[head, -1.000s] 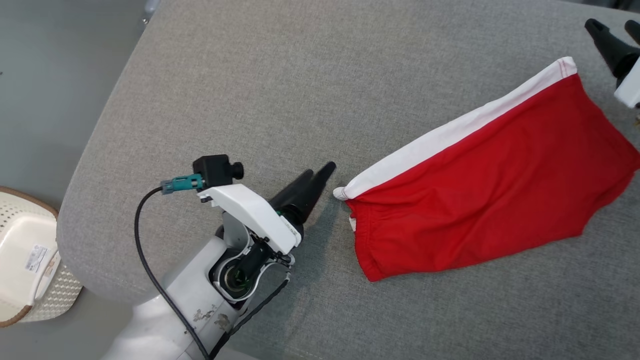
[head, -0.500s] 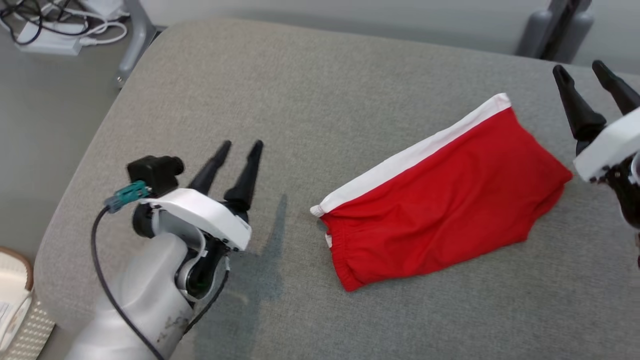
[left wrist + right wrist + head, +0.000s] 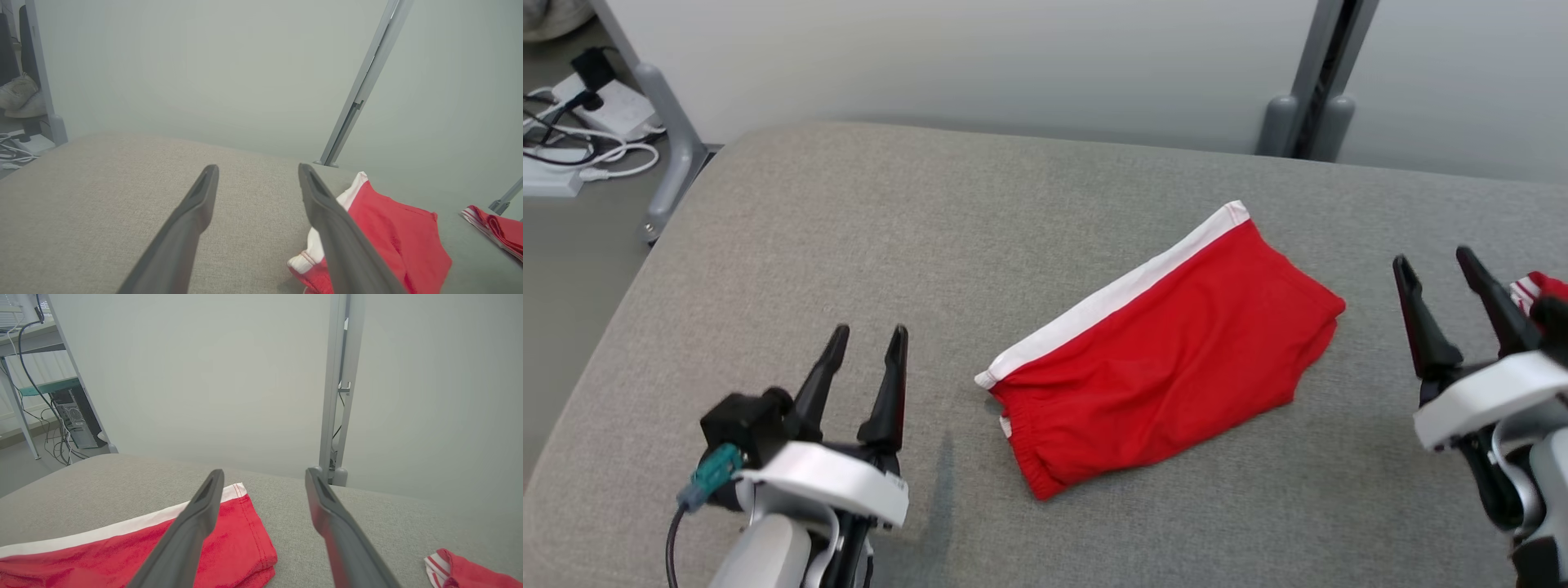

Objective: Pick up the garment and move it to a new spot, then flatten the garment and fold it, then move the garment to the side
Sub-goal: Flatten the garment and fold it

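Lying | garment [image 3: 1168, 359] between left end effector [image 3: 871, 330] and right end effector [image 3: 1432, 256], untouched

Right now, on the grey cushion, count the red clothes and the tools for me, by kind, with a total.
Red clothes: 2, the folded shorts and a second piece at the right edge.
Tools: 2, the left tool and the right tool, both open and holding nothing.
Total: 4

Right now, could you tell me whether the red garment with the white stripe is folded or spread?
Folded: the red white-striped garment lies doubled, its hem layers stacked.
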